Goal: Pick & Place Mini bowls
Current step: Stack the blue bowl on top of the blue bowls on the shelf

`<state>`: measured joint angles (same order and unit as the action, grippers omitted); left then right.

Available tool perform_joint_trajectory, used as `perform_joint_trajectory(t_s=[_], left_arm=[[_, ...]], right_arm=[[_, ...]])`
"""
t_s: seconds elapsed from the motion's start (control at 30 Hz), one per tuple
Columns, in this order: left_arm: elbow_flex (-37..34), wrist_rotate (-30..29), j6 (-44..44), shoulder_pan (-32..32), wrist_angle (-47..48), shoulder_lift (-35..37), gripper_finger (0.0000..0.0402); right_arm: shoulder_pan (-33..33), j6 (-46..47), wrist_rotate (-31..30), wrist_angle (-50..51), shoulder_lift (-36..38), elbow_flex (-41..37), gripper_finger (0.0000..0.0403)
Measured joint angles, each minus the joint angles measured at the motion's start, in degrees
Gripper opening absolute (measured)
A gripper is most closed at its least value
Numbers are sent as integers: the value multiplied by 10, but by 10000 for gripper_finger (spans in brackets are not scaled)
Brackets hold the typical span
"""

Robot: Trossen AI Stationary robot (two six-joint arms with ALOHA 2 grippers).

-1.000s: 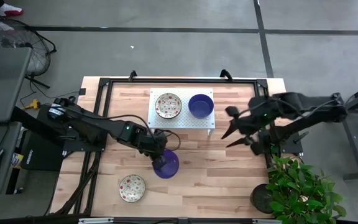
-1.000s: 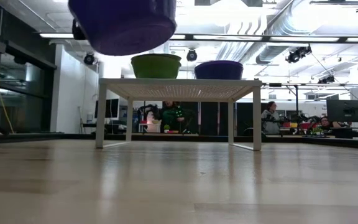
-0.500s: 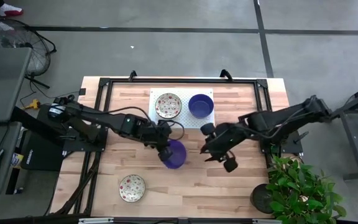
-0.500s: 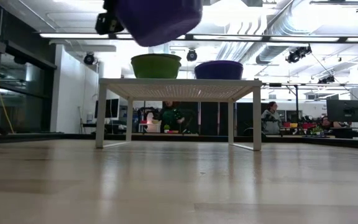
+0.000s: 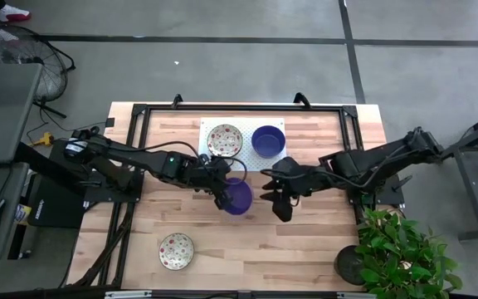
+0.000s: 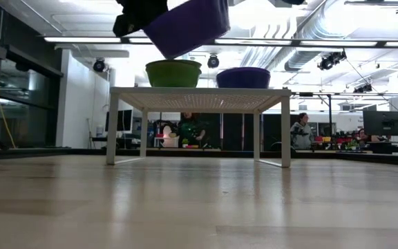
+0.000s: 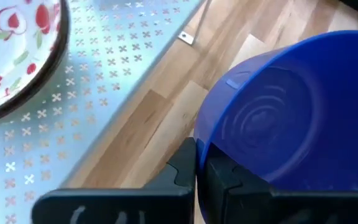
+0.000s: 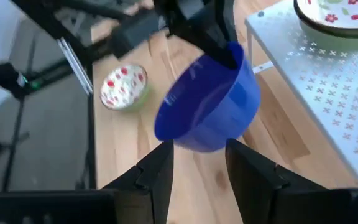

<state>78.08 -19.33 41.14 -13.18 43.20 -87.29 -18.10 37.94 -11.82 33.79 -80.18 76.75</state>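
Observation:
My left gripper [image 5: 223,193] is shut on a deep blue mini bowl [image 5: 238,198], held in the air over the table's middle, just in front of the white perforated rack [image 5: 214,158]. The bowl also shows in the low view [image 6: 185,24], tilted. My right gripper [image 5: 269,199] is open just to the right of this bowl; in its wrist view the bowl [image 8: 207,109] lies ahead of its spread fingers [image 8: 194,165], apart from them. A patterned bowl [image 5: 224,139] and a second blue bowl [image 5: 268,140] stand on the rack. Another patterned bowl [image 5: 176,250] rests on the table near the front. My left gripper pinches the blue bowl's rim [image 7: 199,146] on the side toward the table's left, one finger [image 7: 182,167] outside the wall and one [image 7: 224,179] inside. The fingers come from the table's left, slanting down. The bowl is lifted clear and tilted.
The rack stands at the table's far middle with room on its top beside the two bowls. A black frame [image 5: 139,112] runs round the table's far and side edges. A potted plant [image 5: 405,257] stands at the front right corner.
My left gripper has carried the blue bowl toward the table's far edge and right, nearer the rack, and the bowl has tipped from level to tilted. My right gripper has come from the table's right edge toward the left, up to the bowl.

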Motion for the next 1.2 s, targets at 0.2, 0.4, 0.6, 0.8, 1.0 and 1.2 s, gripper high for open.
perform_joint_trajectory(t_s=[0.2, 0.4, 0.6, 0.8, 1.0, 1.2], left_arm=[[0, 30, -39, -7, -3, 0, 0], [0, 62, -86, -7, -11, 0, 0], [-1, 81, -117, -7, -26, 0, 0], [-1, 116, -156, 19, -36, 0, 0], [-1, 150, -173, 41, -49, 0, 0], [-1, 202, -182, 51, -59, -5, 0]], right_arm=[[-14, 35, -3, -16, 0, 0, 133], [-32, -226, 113, -67, -5, 0, 133], [-25, -306, 132, -111, -6, 0, 133], [-15, -376, 154, -130, -13, 0, 133], [-14, -471, 152, -131, -16, 0, 133], [-14, -543, 146, -110, -27, 0, 133]])
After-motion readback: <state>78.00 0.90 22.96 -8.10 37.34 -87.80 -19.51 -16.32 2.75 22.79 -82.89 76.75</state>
